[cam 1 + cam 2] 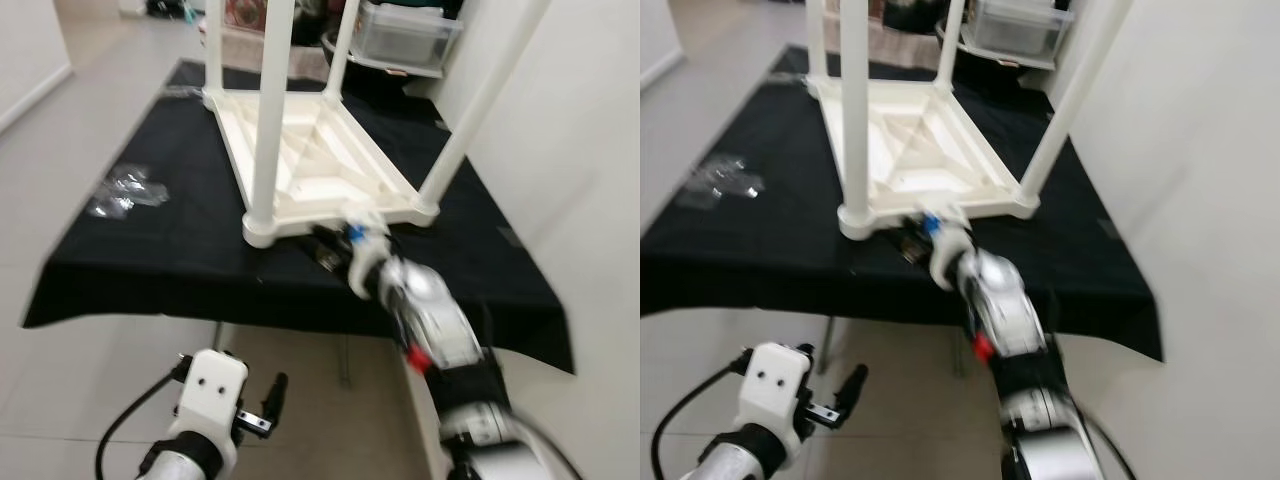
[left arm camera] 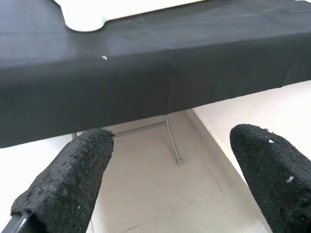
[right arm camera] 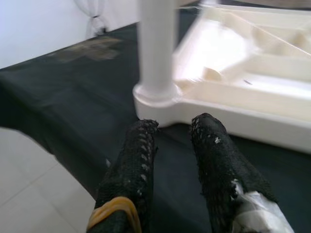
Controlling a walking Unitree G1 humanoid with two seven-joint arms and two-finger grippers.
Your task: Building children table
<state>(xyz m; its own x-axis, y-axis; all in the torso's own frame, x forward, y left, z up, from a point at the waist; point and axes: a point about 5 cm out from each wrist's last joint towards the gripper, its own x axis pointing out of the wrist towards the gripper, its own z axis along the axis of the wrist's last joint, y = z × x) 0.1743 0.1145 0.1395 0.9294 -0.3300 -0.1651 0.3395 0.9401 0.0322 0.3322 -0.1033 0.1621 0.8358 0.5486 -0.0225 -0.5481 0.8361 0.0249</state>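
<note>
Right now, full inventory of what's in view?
Children's table: 1, white plastic, upside down on the black cloth, four legs pointing up.
Work table: 1, under a black cloth, metal leg showing below.
Clear plastic bags: a few, on the cloth, robot's left.
Storage bin: 1, clear, behind the table.
Floor: pale tiles.
Wall: white, robot's right.
Right hand: black fingers near the white table's front edge, small gap between them.
Left hand: low, in front of the table edge, open.

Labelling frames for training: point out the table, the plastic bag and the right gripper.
table [image 1: 300, 150], left eye view, underside of its top.
plastic bag [image 1: 125, 190], left eye view, its middle.
right gripper [image 3: 172, 128], right wrist view, between fingertips.
</note>
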